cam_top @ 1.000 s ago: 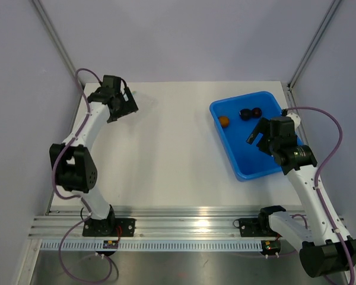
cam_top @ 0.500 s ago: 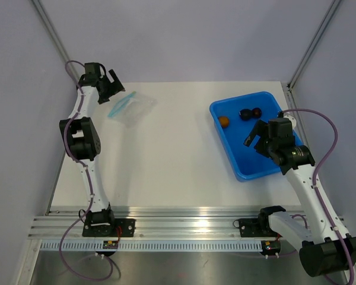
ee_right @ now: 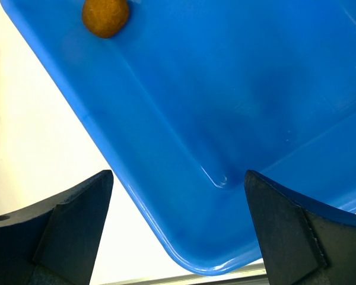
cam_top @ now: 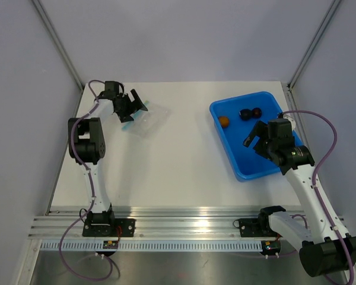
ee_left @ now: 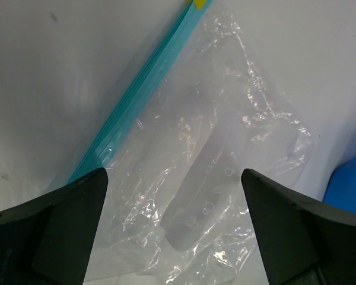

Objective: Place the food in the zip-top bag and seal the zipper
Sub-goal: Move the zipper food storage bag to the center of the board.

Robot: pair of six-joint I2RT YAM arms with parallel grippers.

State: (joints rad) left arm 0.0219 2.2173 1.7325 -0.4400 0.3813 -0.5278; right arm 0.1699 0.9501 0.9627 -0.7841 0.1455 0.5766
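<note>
Left end effector (ee_left: 173, 178), spread wide, empty, is hovering over zip-top bag (ee_left: 225, 142); right end effector (ee_right: 178, 178), likewise, over blue tray (ee_right: 243, 89).

Left pincer (ee_left: 173, 178) and right pincer (ee_right: 178, 178), jaws spread wide

Zip-top bag (ee_left: 225, 166): clear, glossy white glints, faint small ring marks low on it. Zipper (ee_left: 142, 89): light teal, with a tiny yellow tab (ee_left: 197, 3) at its far end. Tray (ee_right: 237, 107): solid bright blue, no pattern. Food: orange-brown piece (ee_right: 105, 15), purplish-black piece (cam_top: 245, 113), second purplish-black piece (cam_top: 257, 112). Table (cam_top: 178, 154): plain white. My left gripper (ee_left: 172, 175) and right gripper (ee_right: 178, 175): black. My arms (cam_top: 311, 190): white with black joints. Cables (cam_top: 332, 142): purple. Walls (cam_top: 184, 35): pale grey-lilac.
</note>
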